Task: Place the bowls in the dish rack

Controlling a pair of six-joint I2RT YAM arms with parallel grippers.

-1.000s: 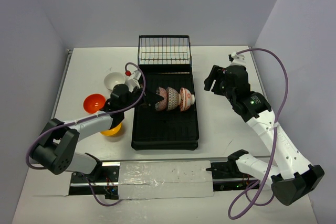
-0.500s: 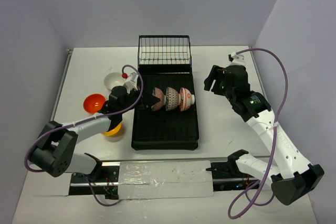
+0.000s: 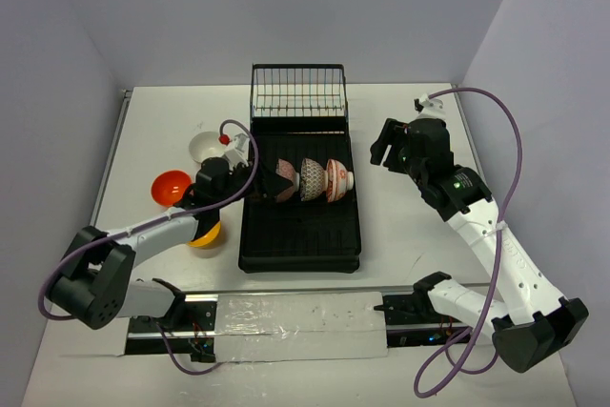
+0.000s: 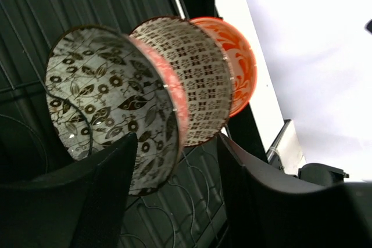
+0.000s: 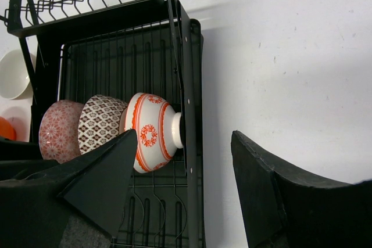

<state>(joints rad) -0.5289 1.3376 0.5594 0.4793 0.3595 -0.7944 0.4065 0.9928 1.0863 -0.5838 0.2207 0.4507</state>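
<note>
Standing on edge across the dish rack [image 3: 300,247] were three patterned bowls [image 3: 312,179]. The left claw [image 3: 260,188] sat just beside the nearest one, fingers apart; whether it touched the rim was unclear. That placing looked done. A white bowl [image 3: 205,146], a red bowl [image 3: 172,186] and a yellow bowl [image 3: 204,236] lay on the table [image 3: 405,231] left of the rack. Next, this claw would need to back away and grip one. The right claw [image 3: 385,149] hung spread and empty right of the rack.
</note>
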